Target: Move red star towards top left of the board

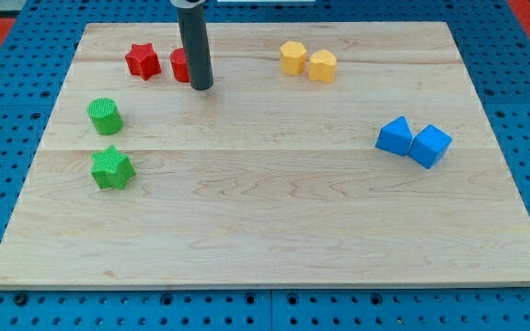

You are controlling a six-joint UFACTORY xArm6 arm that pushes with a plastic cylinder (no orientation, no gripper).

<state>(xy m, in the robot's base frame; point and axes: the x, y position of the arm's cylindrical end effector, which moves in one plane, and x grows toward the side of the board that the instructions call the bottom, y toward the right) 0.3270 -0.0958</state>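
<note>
The red star [142, 61] lies near the board's top left. A second red block [179, 65] sits just to its right, partly hidden behind my rod, so its shape is unclear. My tip [201, 87] rests on the board right beside that red block, at its lower right, and to the right of the star.
A green cylinder [105, 116] and a green star [111, 168] lie at the view's left. Two yellow blocks [293, 57] [322, 65] sit at the top centre. Two blue blocks [396, 136] [429, 146] touch at the right. The wooden board [274, 221] lies on a blue pegboard.
</note>
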